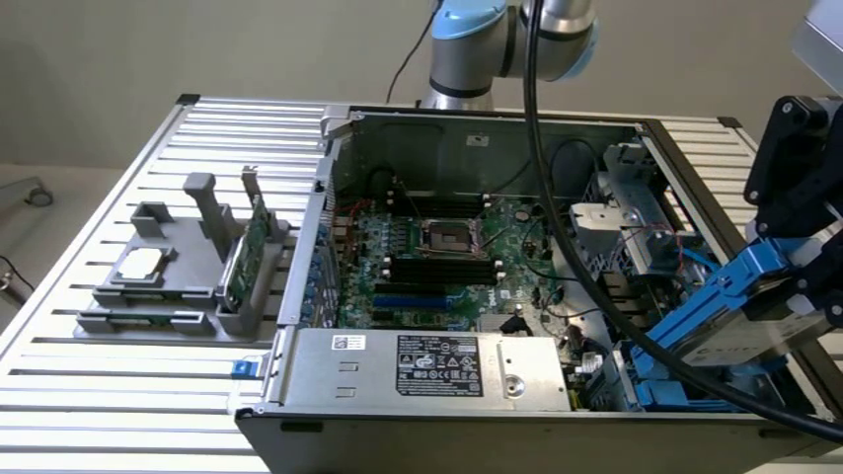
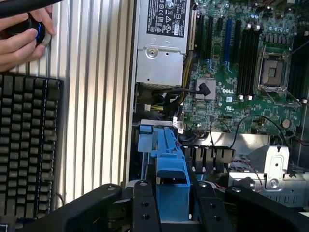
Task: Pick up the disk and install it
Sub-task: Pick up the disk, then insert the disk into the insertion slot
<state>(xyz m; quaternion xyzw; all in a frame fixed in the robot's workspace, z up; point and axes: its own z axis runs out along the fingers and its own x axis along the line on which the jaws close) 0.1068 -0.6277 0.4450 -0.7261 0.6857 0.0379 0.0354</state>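
Observation:
The disk (image 1: 732, 334), silver-grey with blue carrier rails, hangs tilted over the drive bay (image 1: 665, 380) at the front corner of the open computer case, on the exterior view's right. My black gripper (image 1: 800, 288) is shut on the disk's upper end. In the wrist view the disk's blue carrier end (image 2: 172, 170) sits clamped in my gripper (image 2: 173, 209), one black finger (image 2: 145, 208) on either side. Its lower end points down toward the blue-lined bay (image 2: 153, 140). The disk's label is partly visible in the exterior view.
The case holds a green motherboard (image 1: 441, 252) and a silver power supply (image 1: 421, 367). A black cable (image 1: 560, 227) droops across the case. A grey fixture (image 1: 172, 286) holds a small chip and a green card. A keyboard (image 2: 26, 150) and a person's hand (image 2: 21, 41) lie beside the case.

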